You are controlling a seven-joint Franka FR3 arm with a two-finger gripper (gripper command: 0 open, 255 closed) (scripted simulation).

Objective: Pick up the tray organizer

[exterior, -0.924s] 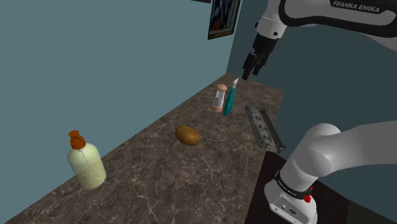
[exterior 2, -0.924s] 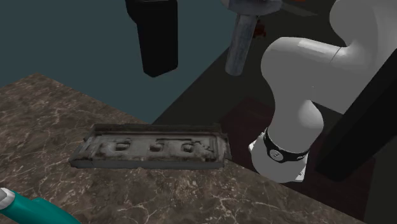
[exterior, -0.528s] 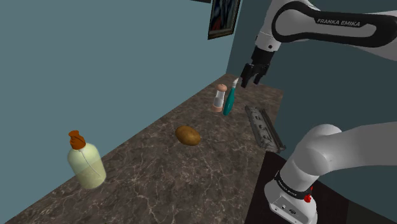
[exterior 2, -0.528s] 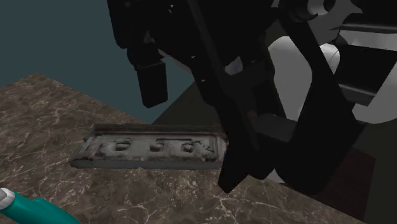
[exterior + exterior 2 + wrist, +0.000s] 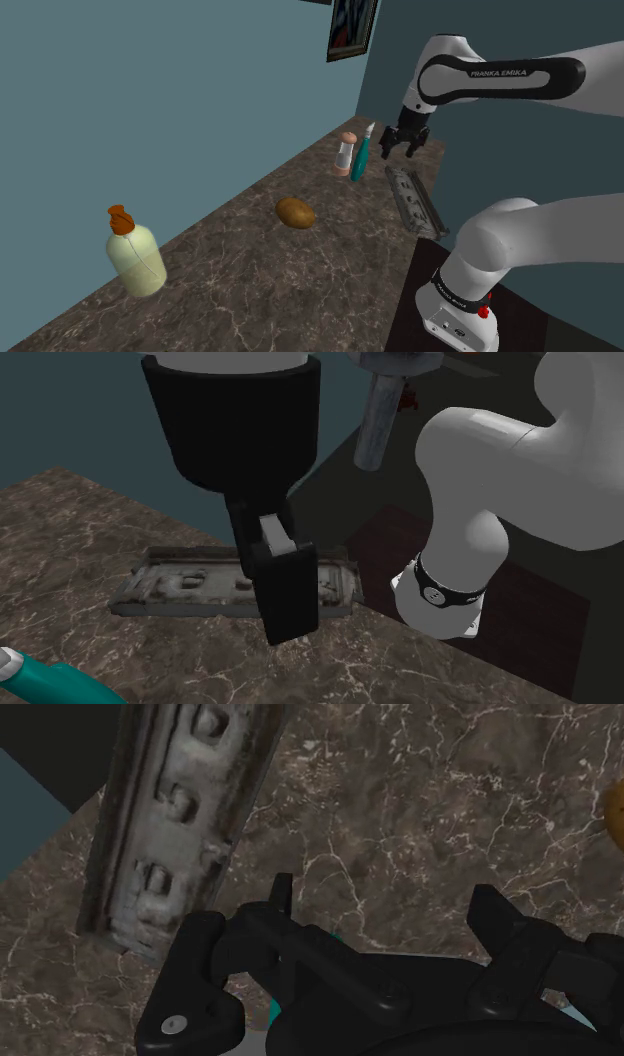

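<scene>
The tray organizer (image 5: 413,200) is a long, narrow grey tray with moulded compartments, lying flat near the counter's right edge in the shoulder view. In the second exterior view the tray organizer (image 5: 185,583) lies behind my black gripper (image 5: 283,592). My gripper (image 5: 398,150) hangs just above the tray's far end, fingers pointing down. In the wrist view the gripper (image 5: 385,909) is open with bare marble between its fingers. There the tray organizer (image 5: 170,814) lies off to one side of the fingers, untouched.
On the dark marble counter (image 5: 260,270), a teal bottle (image 5: 360,155) and a pink-capped bottle (image 5: 346,153) stand close beside the gripper. A potato (image 5: 295,212) lies mid-counter and a soap dispenser (image 5: 135,252) stands near the front. The robot's base (image 5: 460,300) is beyond the counter's edge.
The gripper has come down from high above the counter to just over the tray's far end. It has stayed open. Nothing on the counter has moved.
</scene>
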